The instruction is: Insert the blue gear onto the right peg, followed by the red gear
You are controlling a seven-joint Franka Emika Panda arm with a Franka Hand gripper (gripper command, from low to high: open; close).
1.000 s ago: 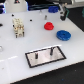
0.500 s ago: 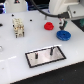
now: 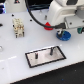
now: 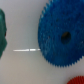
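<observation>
The arm hides part of the blue gear (image 3: pixel 64 35) and most of the red gear (image 3: pixel 47 25) (only slivers show). The gripper can only partly be seen.

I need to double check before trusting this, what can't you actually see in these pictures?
- End effector: fingers out of frame in the wrist view, only partly visible below the arm in the exterior view.
- Blue gear: cut by the wrist view's edge; partly under the arm outside.
- Red gear: only a corner sliver.
- Right peg: too small and blurred.
</observation>
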